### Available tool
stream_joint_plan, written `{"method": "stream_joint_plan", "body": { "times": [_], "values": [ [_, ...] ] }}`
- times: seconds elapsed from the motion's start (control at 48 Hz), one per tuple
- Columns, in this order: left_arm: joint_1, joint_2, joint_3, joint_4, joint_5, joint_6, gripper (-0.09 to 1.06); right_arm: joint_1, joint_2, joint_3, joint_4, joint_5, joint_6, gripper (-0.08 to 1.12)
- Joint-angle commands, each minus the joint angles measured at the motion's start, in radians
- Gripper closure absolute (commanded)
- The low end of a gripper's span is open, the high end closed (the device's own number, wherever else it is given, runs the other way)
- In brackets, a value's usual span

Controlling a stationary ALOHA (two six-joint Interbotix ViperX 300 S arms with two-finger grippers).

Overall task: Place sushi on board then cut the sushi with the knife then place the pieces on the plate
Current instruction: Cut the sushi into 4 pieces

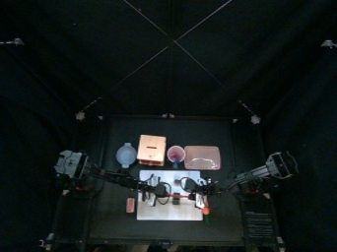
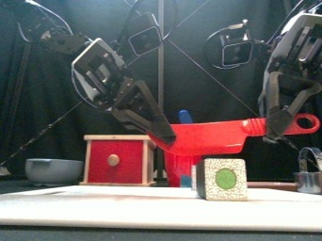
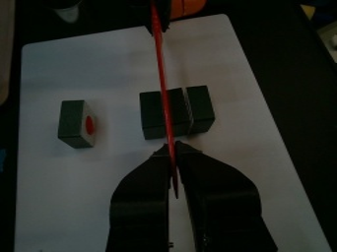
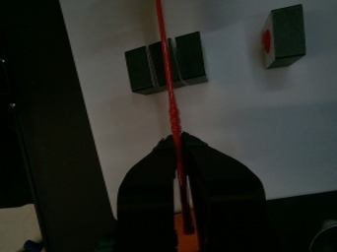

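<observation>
— Red knife [image 2: 214, 136] where?
— Held above white board [image 1: 171, 213], near middle of table; handle right, tip left.
— Grippers?
— Left gripper [image 2: 160, 136] clamped on blade end, right gripper [image 2: 274, 128] clamped on handle.
— Sushi?
— On board: sushi roll [image 3: 192, 110] under blade, loose piece [image 3: 79, 123] apart beside it.
</observation>
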Motion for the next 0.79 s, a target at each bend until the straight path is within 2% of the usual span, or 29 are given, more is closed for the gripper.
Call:
{"method": "stream_joint_plan", "body": {
  "times": [0.021, 0.792],
  "values": [
    [-0.006, 0.0, -0.015, -0.002, 0.0, 0.002, 0.49, -0.002, -0.006, -0.012, -0.003, 0.003, 0.006, 0.77],
    [-0.002, 0.005, -0.015, 0.0, 0.0, 0.005, 0.49, -0.008, -0.023, -0.012, -0.026, 0.006, 0.005, 0.77]
  ]
}}
